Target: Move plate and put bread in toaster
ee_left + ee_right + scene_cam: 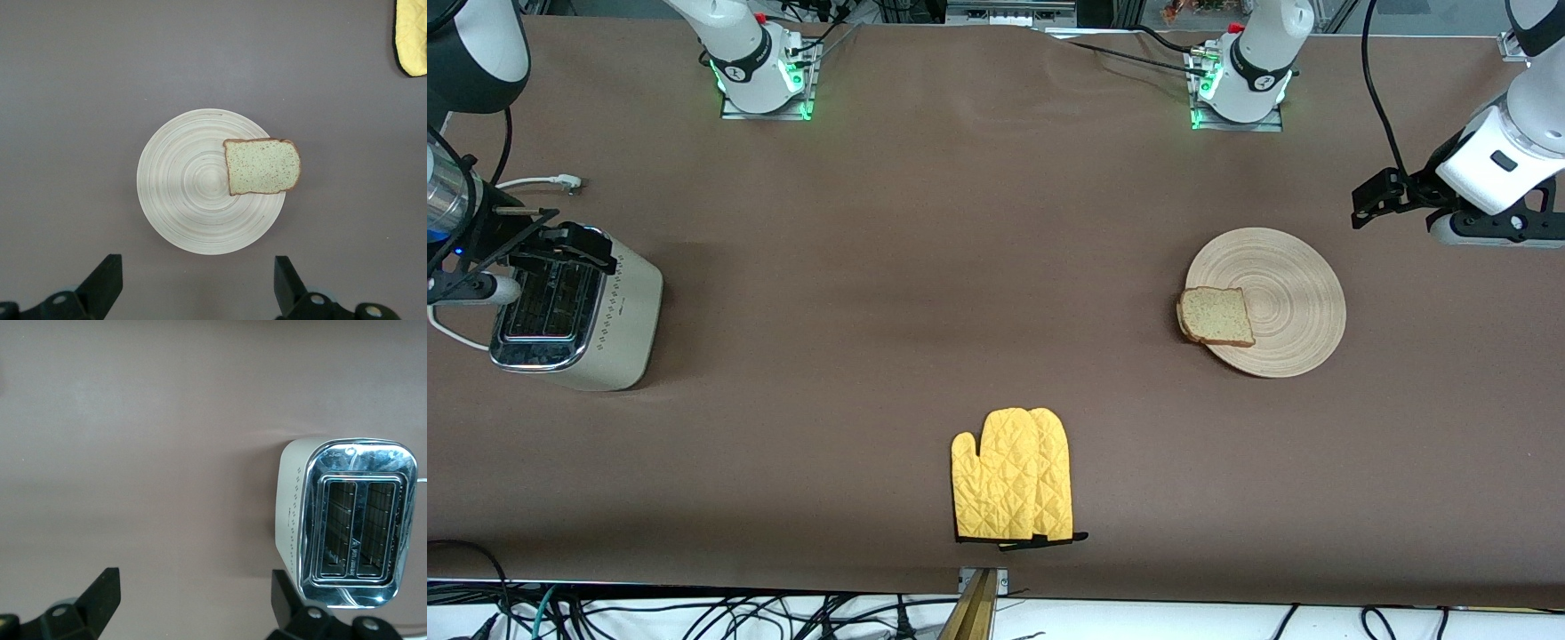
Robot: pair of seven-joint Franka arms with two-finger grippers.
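Note:
The round light-wood plate (1289,293) lies toward the left arm's end of the table. The bread (1216,316) lies on the plate's rim on the side toward the right arm's end and overhangs it a little. Both show in the left wrist view, the plate (187,187) and the bread (262,167). My left gripper (1376,200) is open and empty, up in the air beside the plate; it shows in its own view (195,287). The cream toaster (618,311) stands at the right arm's end, slots empty (347,520). My right gripper (560,242) is open and empty, up by the toaster (193,600).
A yellow quilted oven mitt (1014,476) lies near the table's front edge, midway along it, and its corner shows in the left wrist view (412,33). The toaster's white cable and plug (560,182) lie farther from the front camera than the toaster.

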